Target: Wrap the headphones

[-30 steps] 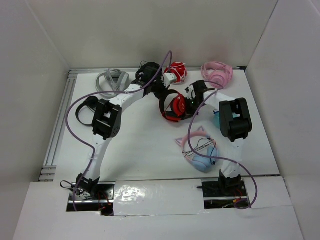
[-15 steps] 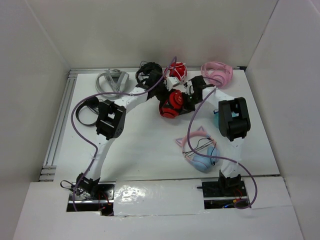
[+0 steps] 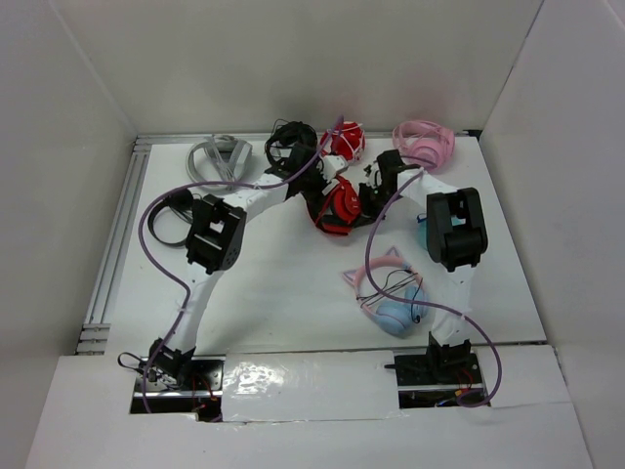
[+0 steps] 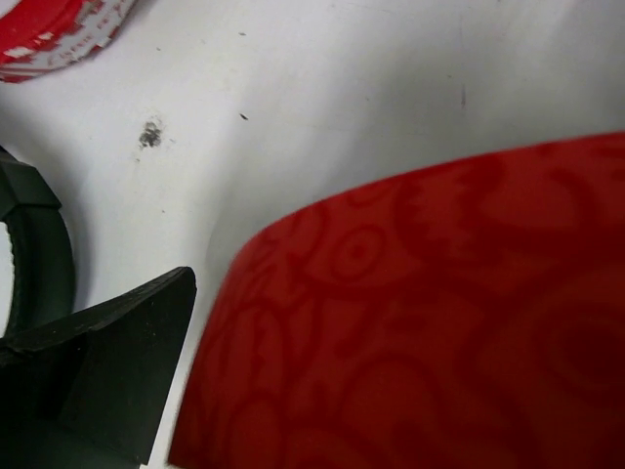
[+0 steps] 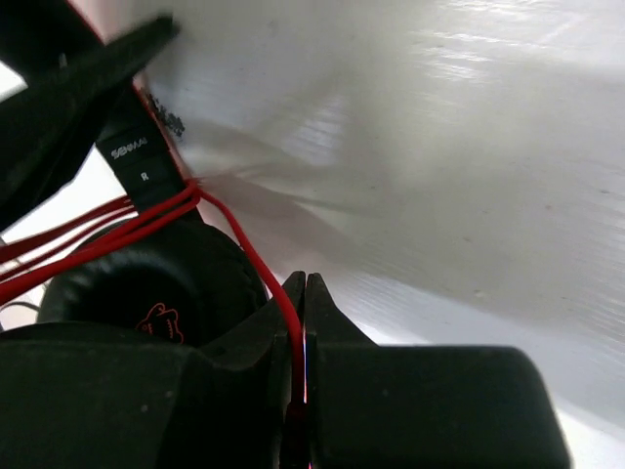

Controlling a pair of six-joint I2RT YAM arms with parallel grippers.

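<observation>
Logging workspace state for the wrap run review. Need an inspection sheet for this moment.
Surface: white table; small dark scuff shows in the left wrist view.
Job's things: red headphones sit between the two grippers; their red cable leads into the right fingers.
Clutter: compact red pair, black pair, grey pair, pink pair, cat-ear pair.
Grippers: right gripper shut on the red cable; left gripper at the headphones, jaws open.
Cables: purple arm cables loop over the table.
Surroundings: white walls; metal rail on the left edge.
</observation>
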